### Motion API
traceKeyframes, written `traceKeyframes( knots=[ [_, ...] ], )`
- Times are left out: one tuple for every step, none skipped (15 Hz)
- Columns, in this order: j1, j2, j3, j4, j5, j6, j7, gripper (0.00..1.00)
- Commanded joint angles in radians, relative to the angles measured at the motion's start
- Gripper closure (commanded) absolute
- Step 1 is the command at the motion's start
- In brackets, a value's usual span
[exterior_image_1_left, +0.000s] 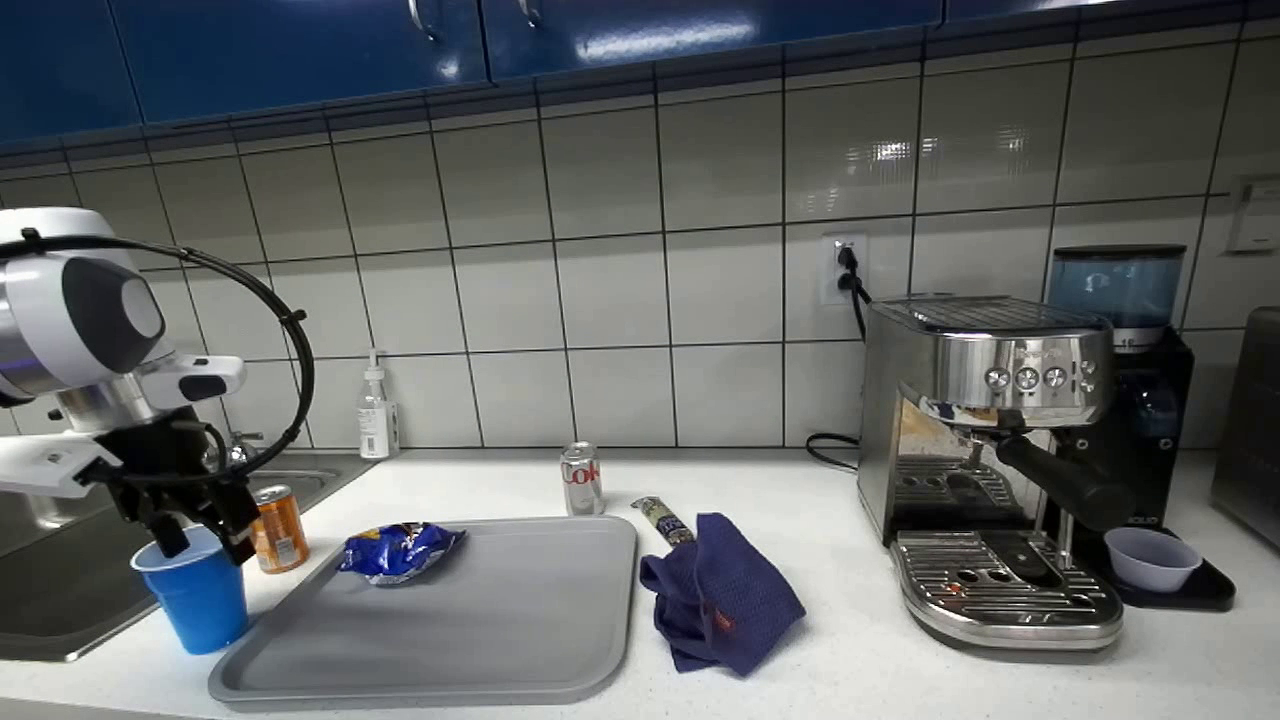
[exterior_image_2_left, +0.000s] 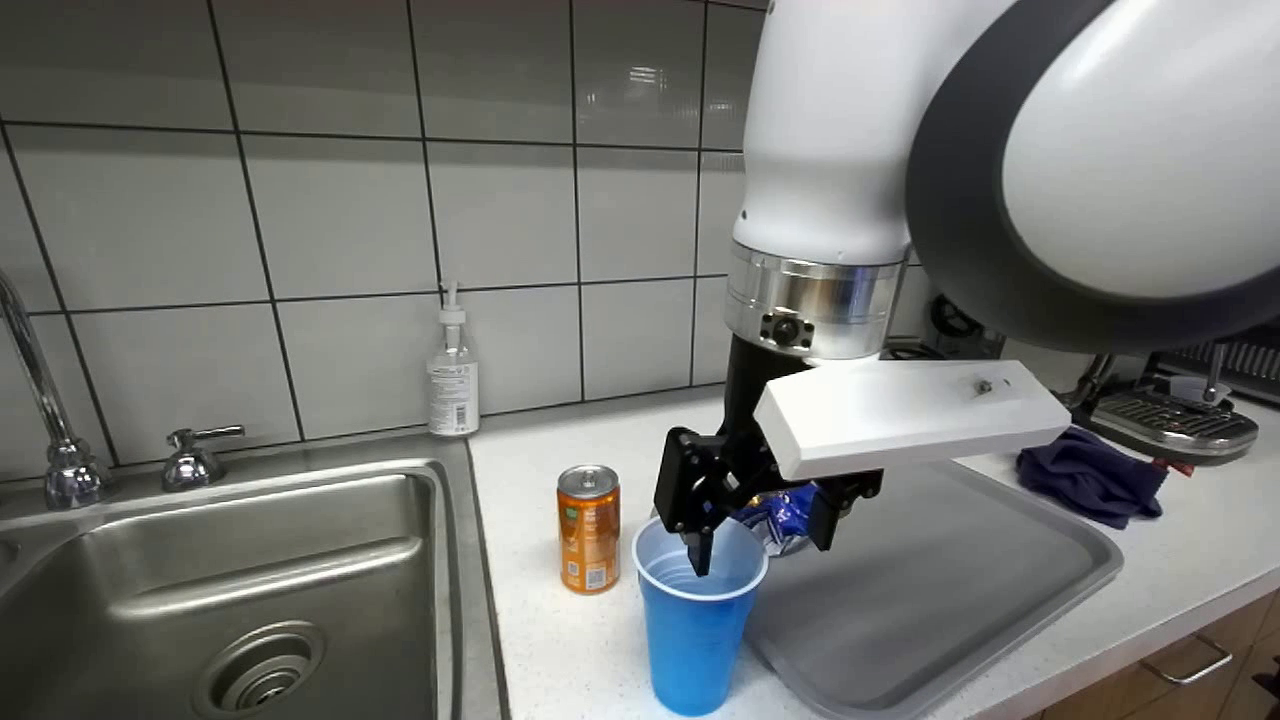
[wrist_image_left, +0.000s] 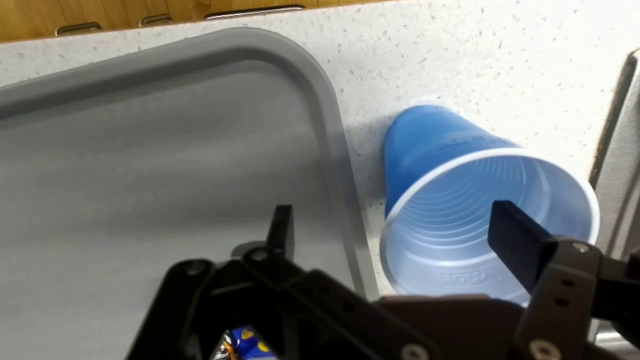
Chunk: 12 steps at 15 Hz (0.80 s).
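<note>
A blue plastic cup (wrist_image_left: 425, 140) with a white rim stands upright on the counter, between the sink and the grey tray. My gripper (wrist_image_left: 397, 230) is open above it with nothing between the fingers. In the wrist view one finger (wrist_image_left: 520, 240) overlaps the cup's mouth, while its opposite is over the tray side. From an exterior view, one fingertip (exterior_image_2_left: 698, 550) dips at the rim of the cup (exterior_image_2_left: 695, 640); whether it touches the wall I cannot tell. The grey tray (exterior_image_1_left: 440, 640) carries a crumpled blue snack bag (exterior_image_1_left: 400, 550).
Behind the cup stands an orange can (exterior_image_2_left: 589, 530), close to the sink (exterior_image_2_left: 460, 600). A silver can (exterior_image_1_left: 582, 480), a wrapped bar (exterior_image_1_left: 662, 520) and a purple cloth (exterior_image_1_left: 725, 600) lie beyond the tray. An espresso machine (exterior_image_1_left: 985, 370) and a soap bottle (exterior_image_2_left: 453, 380) stand near the wall.
</note>
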<state>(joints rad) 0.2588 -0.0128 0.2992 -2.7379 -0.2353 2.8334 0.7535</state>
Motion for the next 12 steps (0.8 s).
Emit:
traceKeyframes(
  knots=[
    [-0.008, 0.025, -0.006, 0.025, -0.053, 0.008, 0.062, 0.0],
    [0.0, 0.008, -0.003, 0.006, -0.013, 0.0, 0.019, 0.0],
    [0.0, 0.011, -0.003, 0.007, -0.014, 0.0, 0.021, 0.0],
    [0.0, 0.013, -0.003, 0.007, -0.014, 0.0, 0.021, 0.0],
    [0.0, 0.014, -0.003, 0.007, -0.014, 0.0, 0.021, 0.0],
    [0.0, 0.014, -0.003, 0.007, -0.014, 0.0, 0.021, 0.0],
    [0.0, 0.014, -0.003, 0.007, -0.014, 0.0, 0.021, 0.0],
    [0.0, 0.014, -0.003, 0.007, -0.014, 0.0, 0.021, 0.0],
    [0.0, 0.014, -0.003, 0.007, -0.014, 0.0, 0.021, 0.0],
    [0.0, 0.014, -0.003, 0.007, -0.014, 0.0, 0.021, 0.0],
    [0.0, 0.014, -0.003, 0.007, -0.014, 0.0, 0.021, 0.0],
    [-0.001, 0.025, -0.004, 0.011, 0.007, 0.002, -0.003, 0.0]
  ],
)
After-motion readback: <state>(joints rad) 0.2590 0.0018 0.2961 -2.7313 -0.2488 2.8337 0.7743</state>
